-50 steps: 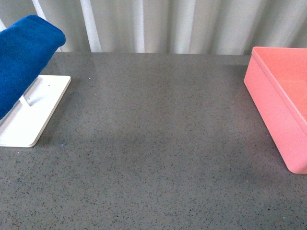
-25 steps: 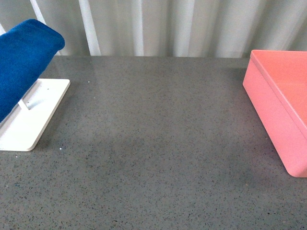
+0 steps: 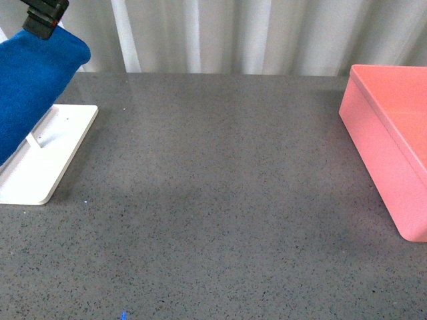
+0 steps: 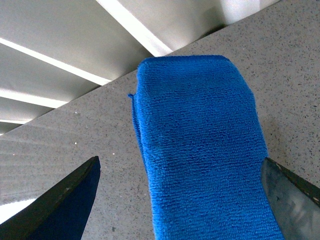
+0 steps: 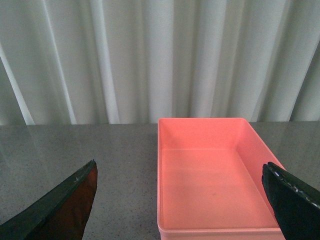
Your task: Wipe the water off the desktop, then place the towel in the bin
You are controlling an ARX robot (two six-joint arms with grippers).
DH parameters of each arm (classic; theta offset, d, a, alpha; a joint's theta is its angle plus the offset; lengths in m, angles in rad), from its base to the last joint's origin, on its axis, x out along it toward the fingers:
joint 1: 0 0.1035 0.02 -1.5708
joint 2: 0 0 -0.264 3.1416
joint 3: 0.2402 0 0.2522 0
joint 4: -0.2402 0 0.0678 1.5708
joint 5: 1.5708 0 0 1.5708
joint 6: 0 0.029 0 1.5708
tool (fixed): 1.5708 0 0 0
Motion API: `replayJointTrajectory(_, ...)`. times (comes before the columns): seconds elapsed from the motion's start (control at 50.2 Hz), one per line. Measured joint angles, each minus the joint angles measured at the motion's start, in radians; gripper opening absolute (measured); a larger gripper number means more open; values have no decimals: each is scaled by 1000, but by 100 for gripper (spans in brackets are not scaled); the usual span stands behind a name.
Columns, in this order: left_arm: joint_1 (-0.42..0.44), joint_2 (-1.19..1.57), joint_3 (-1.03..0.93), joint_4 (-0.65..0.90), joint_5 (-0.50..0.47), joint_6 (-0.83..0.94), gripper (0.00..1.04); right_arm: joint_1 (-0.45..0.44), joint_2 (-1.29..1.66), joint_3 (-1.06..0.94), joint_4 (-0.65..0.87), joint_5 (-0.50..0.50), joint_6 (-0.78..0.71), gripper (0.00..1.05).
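Bin (image 3: pixel 383 143): pink, open top, sits flat on the desktop (image 3: pixel 213 200) at its right edge.

Towel (image 3: pixel 30 87): well apart from the bin, at the opposite side of the desktop. It is draped over a rack and slopes down. The rack's white base (image 3: pixel 40 167) lies flat on the desktop under it.

Left gripper (image 4: pixel 180 160): jaws spread wide, gripping nothing. It hovers over the upper end of the towel with one finger (image 4: pixel 65 205) off each side of the cloth, and I see no contact. The front view shows only a black bit of the left arm (image 3: pixel 43 15) at the towel's top end, far from the bin.

Right gripper (image 5: pixel 179 165): also wide open and empty. It faces the bin from one short end, close to it but not touching.

White curtain (image 5: pixel 150 60) hangs behind the bin.
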Motion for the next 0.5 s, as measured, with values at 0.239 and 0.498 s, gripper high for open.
replayJointTrajectory(0.239, -10, 52, 0, 18, -28, 20, 98, 0, 0, 0, 0, 0, 0, 98)
replayJointTrajectory(0.498, 2, 113, 42, 15, -52, 24, 98, 0, 0, 0, 0, 0, 0, 98)
